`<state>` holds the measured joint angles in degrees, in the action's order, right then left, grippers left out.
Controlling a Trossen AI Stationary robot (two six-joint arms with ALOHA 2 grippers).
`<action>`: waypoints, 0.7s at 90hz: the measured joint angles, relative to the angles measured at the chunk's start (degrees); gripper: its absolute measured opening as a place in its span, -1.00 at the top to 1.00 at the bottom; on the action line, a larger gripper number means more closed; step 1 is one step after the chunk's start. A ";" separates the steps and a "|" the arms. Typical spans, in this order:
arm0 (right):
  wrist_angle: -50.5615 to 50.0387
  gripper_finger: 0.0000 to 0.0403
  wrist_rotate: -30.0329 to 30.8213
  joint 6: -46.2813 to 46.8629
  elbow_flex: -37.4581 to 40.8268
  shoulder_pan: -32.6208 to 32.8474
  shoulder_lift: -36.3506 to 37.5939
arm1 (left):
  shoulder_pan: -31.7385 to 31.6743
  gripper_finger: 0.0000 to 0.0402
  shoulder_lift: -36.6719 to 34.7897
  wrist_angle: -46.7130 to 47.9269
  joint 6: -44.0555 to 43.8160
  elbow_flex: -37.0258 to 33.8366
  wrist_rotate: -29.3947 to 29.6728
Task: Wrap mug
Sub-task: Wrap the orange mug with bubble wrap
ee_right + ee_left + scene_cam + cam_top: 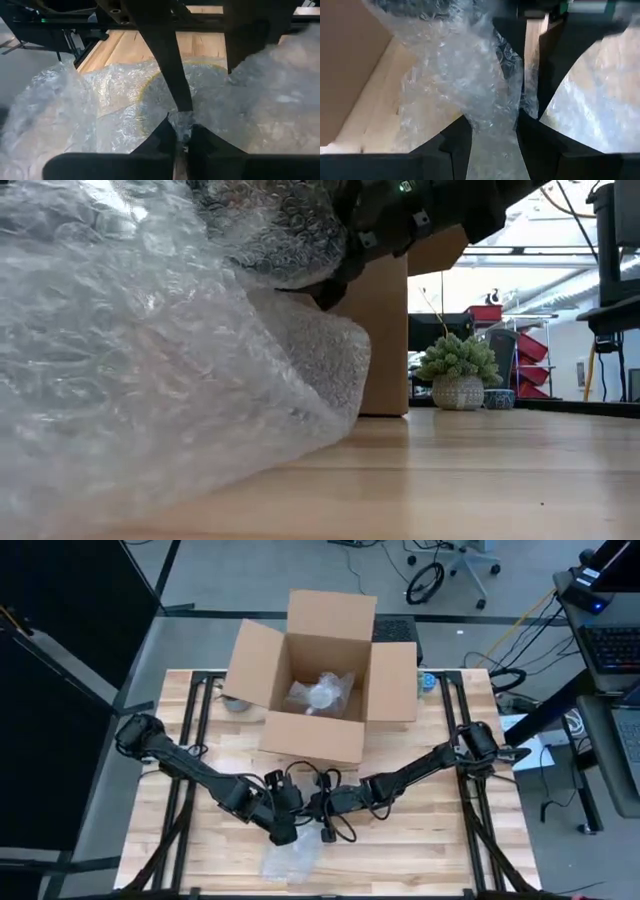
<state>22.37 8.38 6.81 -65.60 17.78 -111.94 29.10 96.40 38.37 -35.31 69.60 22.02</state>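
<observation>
Near the table's [200, 840] front edge, both grippers meet over the bubble wrap [290, 862] — left gripper [492, 125] and right gripper [181, 131] each pinching a fold; the mug [165, 92] shows faintly under the wrap just beyond the right gripper.

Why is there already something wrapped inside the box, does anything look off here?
Nothing looks spilled or broken. The cardboard box holds one bubble-wrapped bundle, lying loose. The left gripper and right gripper both pinch the bubble wrap near the table's front edge.
</observation>
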 joint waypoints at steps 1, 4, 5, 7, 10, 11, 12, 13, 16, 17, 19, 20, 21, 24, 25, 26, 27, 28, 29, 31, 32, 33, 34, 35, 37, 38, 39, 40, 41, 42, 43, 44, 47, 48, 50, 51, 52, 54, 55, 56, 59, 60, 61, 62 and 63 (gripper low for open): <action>-0.30 0.89 0.01 0.00 0.00 0.00 0.15 | 0.09 0.31 0.00 0.03 0.04 -0.01 -0.09; -0.72 0.86 0.15 0.00 0.02 -0.03 0.42 | 0.27 0.31 0.10 0.15 0.11 -0.06 -0.64; -0.69 0.84 0.17 0.00 0.02 -0.05 0.50 | 0.33 0.31 0.15 0.24 0.11 -0.10 -0.80; -0.64 0.81 0.20 -0.02 0.02 -0.07 0.73 | 0.49 0.31 0.27 0.49 0.13 -0.17 -1.02; -0.52 0.76 0.54 -0.03 -0.05 -0.09 1.27 | 0.75 0.31 0.50 0.77 0.14 -0.36 -1.53; -0.38 0.75 0.58 -0.02 -0.10 -0.10 1.45 | 0.83 0.31 0.56 0.93 0.15 -0.40 -1.62; -0.12 0.73 0.63 -0.02 -0.15 -0.11 1.59 | 0.93 0.31 0.60 1.09 0.15 -0.43 -1.74; 0.17 0.71 0.68 -0.02 -0.20 -0.11 1.72 | 1.02 0.31 0.61 1.21 0.16 -0.44 -1.79; 0.64 0.67 0.74 -0.04 -0.40 -0.11 1.95 | 1.31 0.31 0.57 1.23 0.14 -0.46 -1.81; 0.71 0.65 0.73 -0.04 -0.44 -0.11 1.98 | 1.43 0.31 0.51 1.07 0.11 -0.48 -1.81; 0.85 0.62 0.72 -0.05 -0.46 -0.11 2.01 | 1.55 0.31 0.40 0.64 0.07 -0.53 -1.81; 0.78 0.60 0.72 -0.11 -0.46 -0.11 2.01 | 1.63 0.31 0.33 0.50 0.01 -0.56 -1.80; 0.66 0.58 0.72 -0.17 -0.46 -0.11 2.01 | 1.70 0.31 0.29 0.38 -0.05 -0.62 -1.79; -0.07 0.54 0.68 -0.33 -0.44 -0.11 1.97 | 1.98 0.31 0.26 0.14 -0.22 -0.96 -1.71; -0.26 0.52 0.68 -0.40 -0.44 -0.11 1.94 | 2.11 0.31 0.26 0.13 -0.25 -1.11 -1.65; -0.41 0.51 0.68 -0.47 -0.45 -0.11 1.92 | 2.19 0.31 0.28 0.13 -0.30 -1.30 -1.56; -0.52 0.49 0.68 -0.54 -0.48 -0.11 1.90 | 2.28 0.31 0.30 0.09 -0.37 -1.52 -1.49; -0.64 0.48 0.66 -0.77 -0.55 -0.11 1.90 | 2.37 0.31 0.33 0.01 -0.45 -1.74 -1.41; -0.74 0.46 0.66 -1.01 -0.64 -0.11 1.90 | 2.46 0.31 0.34 -0.10 -0.60 -1.90 -1.26; -0.84 0.43 0.65 -1.53 -0.97 -0.11 1.90 | 2.59 0.31 0.35 -0.44 -1.11 -2.32 -1.14; -0.87 0.42 0.64 -1.84 -1.17 -0.11 1.90 | 2.66 0.31 0.34 -0.65 -1.36 -2.54 -1.11; -0.84 0.41 0.64 -2.20 -1.38 -0.11 1.90 | 2.72 0.31 0.32 -0.81 -1.57 -2.74 -1.07; -0.76 0.39 0.63 -2.53 -1.55 -0.11 1.90 | 2.77 0.31 0.27 -0.90 -1.71 -2.93 -0.98; -0.68 0.38 0.63 -2.84 -1.71 -0.11 1.90 | 2.80 0.31 0.25 -0.96 -1.84 -3.15 -0.91; -0.78 0.36 0.62 -3.37 -2.02 -0.11 1.91 | 2.82 0.31 0.19 -1.05 -2.10 -3.57 -0.79; -0.91 0.35 0.63 -3.64 -2.19 -0.11 1.92 | 2.83 0.31 0.17 -1.07 -2.25 -3.75 -0.75; -1.09 0.34 0.62 -3.93 -2.40 -0.11 1.92 | 2.86 0.31 0.15 -1.07 -2.41 -3.89 -0.72; -1.29 0.33 0.61 -4.19 -2.61 -0.11 1.92 | 2.85 0.31 0.15 -1.15 -2.59 -4.05 -0.66; -1.51 0.32 0.61 -4.41 -2.80 -0.11 1.92 | 2.84 0.31 0.15 -1.24 -2.75 -4.20 -0.59; -1.86 0.31 0.60 -4.63 -3.02 -0.11 1.92 | 2.86 0.31 0.15 -1.32 -2.82 -4.30 -0.47; -2.24 0.30 0.59 -4.85 -3.25 -0.11 1.92 | 2.86 0.31 0.15 -1.37 -2.88 -4.40 -0.37; -2.66 0.30 0.59 -5.08 -3.46 -0.11 1.92 | 2.84 0.31 0.15 -1.38 -2.94 -4.47 -0.29; -4.32 0.28 0.57 -5.72 -4.28 -0.11 1.92 | 2.85 0.31 0.15 -1.53 -2.95 -4.63 -0.24; -4.99 0.27 0.58 -5.89 -4.63 -0.11 1.92 | 2.84 0.31 0.14 -1.62 -2.94 -4.66 -0.21; -6.27 0.26 0.59 -6.26 -5.37 -0.11 1.92 | 2.83 0.31 0.13 -1.80 -2.90 -4.68 -0.11; -6.91 0.26 0.59 -6.44 -5.75 -0.11 1.92 | 2.81 0.31 0.13 -1.91 -2.86 -4.68 -0.09; -7.59 0.26 0.61 -6.63 -6.15 -0.11 1.92 | 2.80 0.31 0.13 -2.05 -2.80 -4.70 -0.09; -9.13 0.25 0.66 -7.03 -6.86 -0.11 2.08 | 2.79 0.31 0.14 -2.31 -2.70 -4.72 -0.08; -10.01 0.25 0.66 -7.21 -7.23 -0.11 2.14 | 2.78 0.31 0.15 -2.45 -2.57 -4.74 -0.07; -10.92 0.25 0.65 -7.40 -7.63 -0.10 2.20 | 2.77 0.31 0.15 -2.59 -2.36 -4.75 -0.07; -13.51 0.24 0.65 -7.89 -8.97 -0.09 2.33 | 2.75 0.31 0.15 -2.96 -1.74 -4.79 -0.07; -14.40 0.24 0.63 -8.02 -9.44 -0.09 2.34 | 2.75 0.31 0.15 -3.08 -1.68 -4.79 -0.07; -15.28 0.24 0.63 -8.10 -9.87 -0.09 2.45 | 2.75 0.31 0.15 -3.19 -1.63 -4.79 -0.07; -16.24 0.24 0.63 -8.16 -10.29 -0.09 2.57 | 2.75 0.31 0.15 -3.30 -1.58 -4.79 -0.07; -17.34 0.24 0.62 -8.17 -10.68 -0.09 2.69 | 2.75 0.31 0.15 -3.40 -1.52 -4.79 -0.08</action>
<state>5.03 9.00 -1.36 -76.28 17.69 -109.25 31.86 96.55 34.97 -36.83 64.82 21.94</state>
